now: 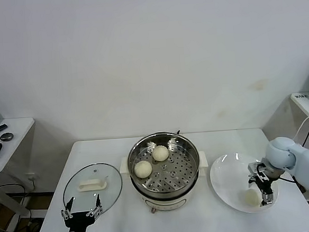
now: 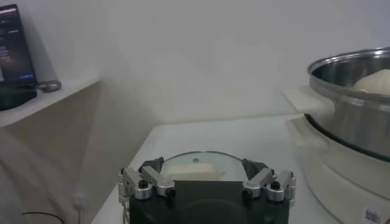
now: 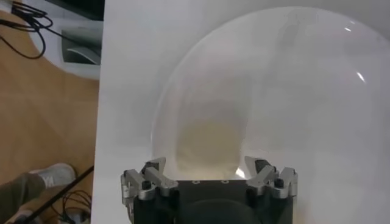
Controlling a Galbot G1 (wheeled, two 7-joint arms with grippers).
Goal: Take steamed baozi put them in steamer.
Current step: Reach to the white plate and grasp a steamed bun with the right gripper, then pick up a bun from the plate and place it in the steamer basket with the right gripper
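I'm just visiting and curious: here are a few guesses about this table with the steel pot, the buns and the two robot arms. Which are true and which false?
1. Two round cream-white buns lie inside the shiny stainless-steel steamer pot. True.
2. The round glass lid covers the pot. False: it lies flat on the table to the pot's left.
3. The right gripper hangs open over the flat white plate, beside a bun lying there. True.
4. The left gripper holds a bun. False: it is open and empty, near the lid.
5. The plate holds four buns. False: only one shows.
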